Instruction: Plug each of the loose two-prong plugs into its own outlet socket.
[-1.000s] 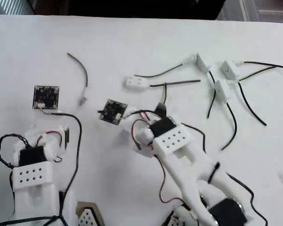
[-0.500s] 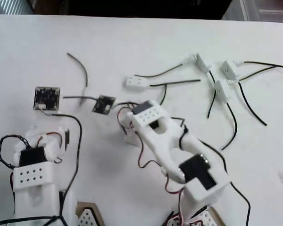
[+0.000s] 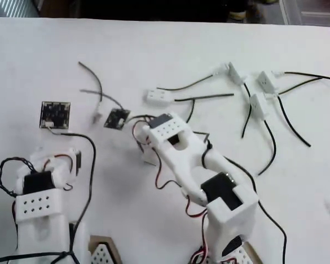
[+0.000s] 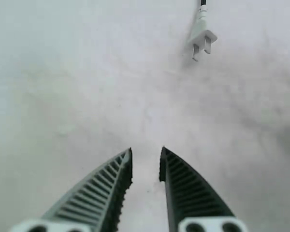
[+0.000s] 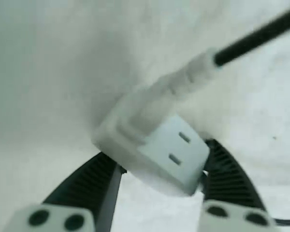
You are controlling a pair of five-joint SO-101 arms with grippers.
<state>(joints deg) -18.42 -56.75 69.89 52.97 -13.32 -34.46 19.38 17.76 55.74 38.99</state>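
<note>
Down at the near left, the left gripper (image 4: 146,152) hangs over bare table (image 4: 63,72) with its fingers (image 4: 101,188) narrowly parted and nothing between them; a loose plug (image 4: 202,39) lies well ahead of them, prongs free. Across the middle the right arm (image 3: 192,159) stretches out low; the right gripper (image 5: 159,159) is clamped on a socket (image 5: 154,145), which sits tilted between both fingers with its two slots showing and its cord (image 5: 261,34) running off. From above, a small dark board (image 3: 116,119) lies just beside that arm's head, between it and a short plug lead (image 3: 97,116); a larger board (image 3: 55,114) sits near the left arm (image 3: 38,203). Just beyond the right arm lies another socket (image 3: 158,96); three more white pieces (image 3: 258,105) with black cords (image 3: 289,124) are clustered well to the right, the cords crossing one another and trailing clear of the arm.
</note>
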